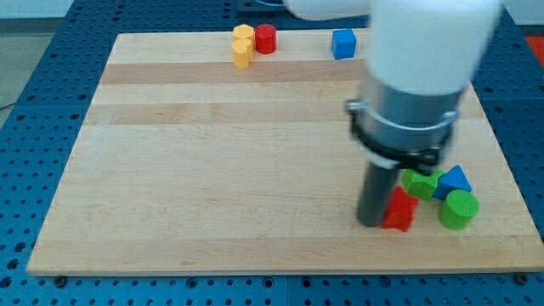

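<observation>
So my tip is down on the wooden board near the view's bottom right, with the rod standing straight up under the fat white and grey arm body that fills the view's top right. No jaws on this thing at all, just the dark rod, so nothing is being held.

Right beside the tip, on the view's right, sits a red block with a lumpy star-ish shape; it looks like it's touching the rod or as good as. Just past it is a green block, partly tucked under the arm, then a blue triangular block and a green cylinder, all bunched together.

Way off at the view's top edge: a yellow block touching a red cylinder, and a blue cube further right.
</observation>
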`<state>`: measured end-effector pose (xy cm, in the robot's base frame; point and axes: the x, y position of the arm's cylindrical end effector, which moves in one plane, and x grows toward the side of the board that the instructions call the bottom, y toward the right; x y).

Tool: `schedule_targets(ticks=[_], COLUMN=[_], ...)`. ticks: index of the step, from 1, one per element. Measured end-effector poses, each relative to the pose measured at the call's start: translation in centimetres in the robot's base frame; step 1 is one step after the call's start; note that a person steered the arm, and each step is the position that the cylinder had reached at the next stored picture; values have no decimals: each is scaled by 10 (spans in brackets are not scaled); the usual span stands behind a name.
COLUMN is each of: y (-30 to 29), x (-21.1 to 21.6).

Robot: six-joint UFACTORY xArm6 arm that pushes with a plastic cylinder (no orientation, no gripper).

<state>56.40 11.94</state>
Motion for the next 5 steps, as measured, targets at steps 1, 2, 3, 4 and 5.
schedule_targets(ticks=[1,2,3,4,5], y=[26,33,-16,-131,-243], x=[1,8,30,25,-28])
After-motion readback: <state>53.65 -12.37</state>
